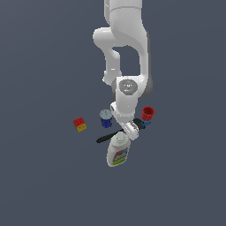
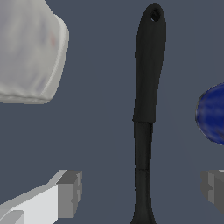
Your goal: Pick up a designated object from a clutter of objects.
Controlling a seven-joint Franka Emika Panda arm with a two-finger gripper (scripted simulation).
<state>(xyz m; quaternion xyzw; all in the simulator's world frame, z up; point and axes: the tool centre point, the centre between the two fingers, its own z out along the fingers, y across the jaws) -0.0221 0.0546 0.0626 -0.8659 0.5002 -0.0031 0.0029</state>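
Note:
The black spatula lies flat on the grey floor, partly hidden under my hand in the exterior view. In the wrist view its slim handle with a hang hole runs lengthwise between my two fingers. My gripper is open, low over the spatula, one finger on each side of the shaft, not touching it. The white labelled bottle lies just beside the spatula; its body shows in the wrist view. The blue can stands on the other side; its edge shows in the wrist view.
A red cup stands at the exterior view's right of my hand, with a small blue piece below it. A red-and-yellow cube sits apart at the exterior view's left. The yellow-green ball is hidden.

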